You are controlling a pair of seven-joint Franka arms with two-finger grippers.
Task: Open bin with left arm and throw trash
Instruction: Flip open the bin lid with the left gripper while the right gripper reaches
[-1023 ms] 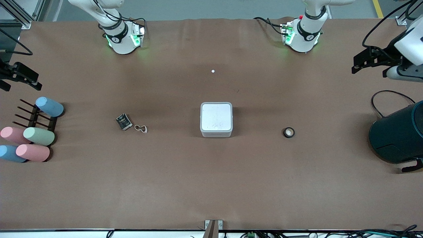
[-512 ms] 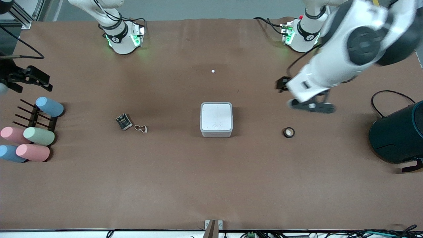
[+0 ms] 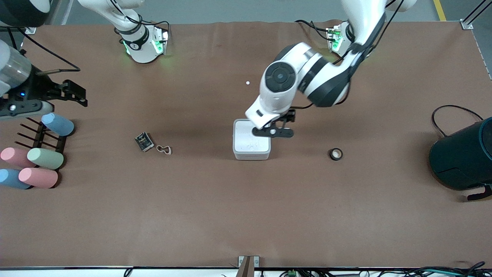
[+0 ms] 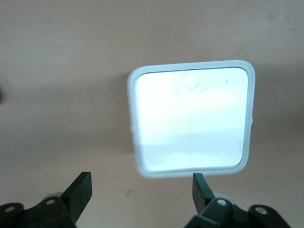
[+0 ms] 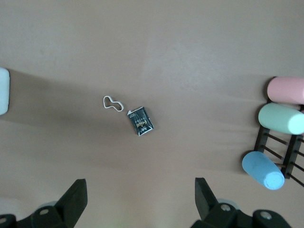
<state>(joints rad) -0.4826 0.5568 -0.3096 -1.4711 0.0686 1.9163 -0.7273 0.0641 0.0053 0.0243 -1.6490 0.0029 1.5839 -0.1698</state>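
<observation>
The white square bin (image 3: 246, 143) stands mid-table with its lid flat and shut. My left gripper (image 3: 273, 132) hangs open over the bin's edge toward the left arm's end. In the left wrist view the bin (image 4: 190, 123) lies just past the left gripper (image 4: 141, 183), which holds nothing. Trash lies on the table: a black packet (image 3: 144, 141) and a white loop (image 3: 164, 149) toward the right arm's end, and a black roll (image 3: 336, 154) toward the left arm's end. My right gripper (image 3: 75, 94) is open above the table near the cup rack. The right wrist view shows the packet (image 5: 140, 121) and loop (image 5: 113, 103) ahead of the right gripper (image 5: 141, 187).
A rack with several pastel cups (image 3: 38, 154) sits at the right arm's end. A large dark teal cylinder (image 3: 463, 157) with a black cable stands at the left arm's end. A tiny white dot (image 3: 248, 82) lies farther from the front camera than the bin.
The left arm swung in from the left arm's end of the table to hover over the bin's edge. The right gripper drifted a little toward the middle.
</observation>
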